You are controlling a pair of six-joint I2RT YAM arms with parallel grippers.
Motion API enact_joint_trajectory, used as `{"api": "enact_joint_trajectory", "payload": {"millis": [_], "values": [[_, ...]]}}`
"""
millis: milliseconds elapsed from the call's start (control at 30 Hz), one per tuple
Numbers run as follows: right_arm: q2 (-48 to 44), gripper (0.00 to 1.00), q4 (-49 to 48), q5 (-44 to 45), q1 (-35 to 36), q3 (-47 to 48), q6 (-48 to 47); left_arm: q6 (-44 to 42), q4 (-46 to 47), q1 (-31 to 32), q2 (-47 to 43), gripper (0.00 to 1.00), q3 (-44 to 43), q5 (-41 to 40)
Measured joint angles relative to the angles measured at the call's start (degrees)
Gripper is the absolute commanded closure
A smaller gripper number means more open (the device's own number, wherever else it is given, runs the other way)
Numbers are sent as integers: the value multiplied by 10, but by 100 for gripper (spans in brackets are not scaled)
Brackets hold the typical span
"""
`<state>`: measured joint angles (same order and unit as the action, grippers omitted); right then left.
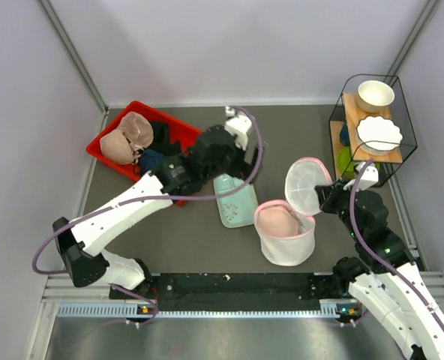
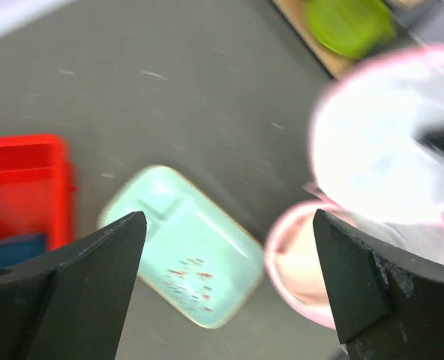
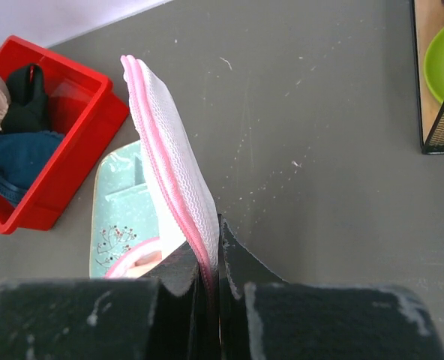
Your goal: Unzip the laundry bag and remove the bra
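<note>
the laundry bag (image 1: 285,249) gapes, lid (image 1: 306,186) pinched by right gripper (image 3: 209,261), bra (image 1: 276,220) apparently inside; left gripper (image 2: 229,225) wide.

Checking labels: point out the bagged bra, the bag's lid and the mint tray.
bra (image 1: 277,220), top view, cup showing inside the bag (image 1: 286,251)
lid (image 1: 306,186), top view, mesh centre
tray (image 1: 235,204), top view, bare middle

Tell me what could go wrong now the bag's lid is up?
The right gripper pinches only the thin edge of the lid; a slip could drop the lid back over the bra. The laundry bag is soft, so the open left gripper might drag it into the mint tray while pulling.
</note>
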<state>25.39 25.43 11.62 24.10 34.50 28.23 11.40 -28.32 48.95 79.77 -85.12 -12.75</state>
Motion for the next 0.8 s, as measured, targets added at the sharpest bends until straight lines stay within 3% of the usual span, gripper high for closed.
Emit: {"api": "enact_joint_trajectory", "payload": {"millis": [100, 433, 633, 800], "values": [[-16, 100, 1, -4, 0, 0, -1, 24, 6, 57, 9, 7, 25, 63], [-90, 100, 2, -3, 0, -36, -2, 119, 85, 111, 80, 12, 89, 211], [-172, 100, -6, -7, 0, -101, -6, 156, 95, 161, 111, 12, 117, 243], [-215, 100, -18, -9, 0, -113, -14, 155, 90, 190, 121, 12, 114, 223]]}}
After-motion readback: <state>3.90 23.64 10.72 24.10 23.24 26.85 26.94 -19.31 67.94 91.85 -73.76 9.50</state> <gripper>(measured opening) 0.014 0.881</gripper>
